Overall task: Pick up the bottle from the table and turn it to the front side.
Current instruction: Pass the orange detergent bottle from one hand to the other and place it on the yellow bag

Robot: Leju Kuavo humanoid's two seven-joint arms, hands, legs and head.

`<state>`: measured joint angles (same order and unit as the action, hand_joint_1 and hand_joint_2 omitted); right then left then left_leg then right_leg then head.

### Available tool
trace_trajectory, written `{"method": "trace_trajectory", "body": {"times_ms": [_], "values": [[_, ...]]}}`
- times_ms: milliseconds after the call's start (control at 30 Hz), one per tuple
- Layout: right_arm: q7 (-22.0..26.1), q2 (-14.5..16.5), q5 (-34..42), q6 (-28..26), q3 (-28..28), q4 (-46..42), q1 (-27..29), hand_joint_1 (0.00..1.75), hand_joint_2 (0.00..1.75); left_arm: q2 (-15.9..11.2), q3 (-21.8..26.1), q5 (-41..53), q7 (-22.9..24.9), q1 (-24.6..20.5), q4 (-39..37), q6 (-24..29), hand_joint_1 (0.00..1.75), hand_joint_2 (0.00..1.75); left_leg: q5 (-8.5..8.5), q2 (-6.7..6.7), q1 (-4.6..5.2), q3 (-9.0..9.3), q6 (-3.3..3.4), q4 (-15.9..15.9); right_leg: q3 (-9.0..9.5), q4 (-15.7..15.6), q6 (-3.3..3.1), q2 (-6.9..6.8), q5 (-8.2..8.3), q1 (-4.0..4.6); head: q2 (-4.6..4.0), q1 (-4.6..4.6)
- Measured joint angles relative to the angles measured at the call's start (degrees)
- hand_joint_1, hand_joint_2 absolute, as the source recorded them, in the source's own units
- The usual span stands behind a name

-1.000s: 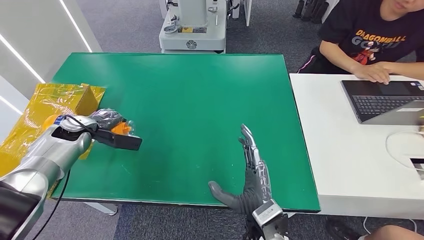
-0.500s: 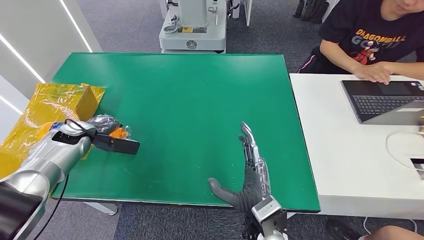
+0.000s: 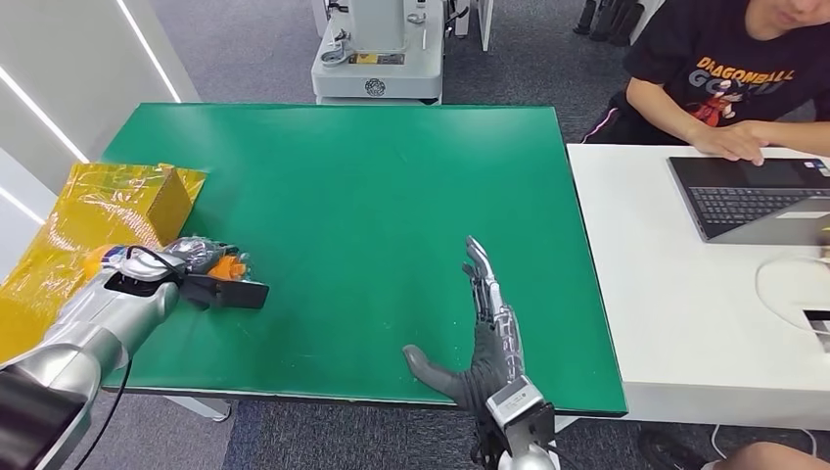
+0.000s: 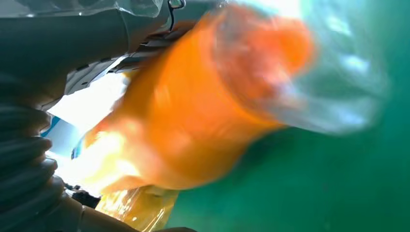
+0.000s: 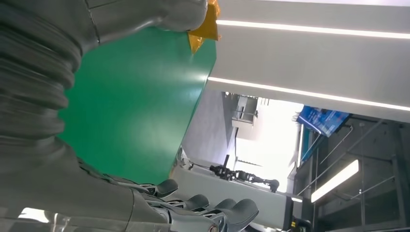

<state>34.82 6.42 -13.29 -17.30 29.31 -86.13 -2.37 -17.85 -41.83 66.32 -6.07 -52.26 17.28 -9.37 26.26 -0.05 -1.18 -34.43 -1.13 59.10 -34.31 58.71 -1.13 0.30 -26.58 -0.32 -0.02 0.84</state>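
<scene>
An orange bottle (image 3: 228,265) with a clear end lies in my left hand (image 3: 193,256), which is opening to release it low over the left edge of the green table (image 3: 372,186). Most of the bottle is hidden by the hand and the black wrist camera. In the left wrist view the bottle (image 4: 193,111) appears close and blurred, orange with a clear end, against my left hand (image 4: 34,159). My right hand (image 3: 491,328) is held flat and open above the table's front edge, fingers straight, holding nothing. In the right wrist view my right hand (image 5: 53,116) shows its fingertips (image 5: 227,212) spread.
A box wrapped in yellow tape (image 3: 88,211) covers the table's left corner beside my left arm. To the right stands a white table (image 3: 675,294) with a laptop (image 3: 754,196), where a person (image 3: 734,78) sits. A grey machine base (image 3: 377,59) stands beyond the far edge.
My left arm has moved down and a little left with the bottle, closer to the table. My right hand has barely shifted.
</scene>
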Motion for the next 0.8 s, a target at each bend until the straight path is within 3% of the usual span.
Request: {"method": "trace_trajectory", "body": {"times_ms": [467,800], "values": [[0.1,0.3,0.9,-0.2,0.6,1.2,-0.7,0.00,1.75,-1.3,0.2,-0.7,-0.1,1.1,-0.1,1.5,0.00,1.75,0.00,0.01,0.00,0.02,0.00,0.0,0.02,0.0,0.00,0.00,0.00,0.00,0.00,0.01],[0.1,0.3,1.4,0.7,0.8,1.6,-0.5,0.00,1.75,-3.3,3.6,-2.7,-4.0,2.0,0.1,10.9,0.00,1.75,0.00,0.04,0.00,0.02,-0.01,0.0,-0.02,0.0,0.00,0.03,0.00,0.01,0.00,0.00]]}}
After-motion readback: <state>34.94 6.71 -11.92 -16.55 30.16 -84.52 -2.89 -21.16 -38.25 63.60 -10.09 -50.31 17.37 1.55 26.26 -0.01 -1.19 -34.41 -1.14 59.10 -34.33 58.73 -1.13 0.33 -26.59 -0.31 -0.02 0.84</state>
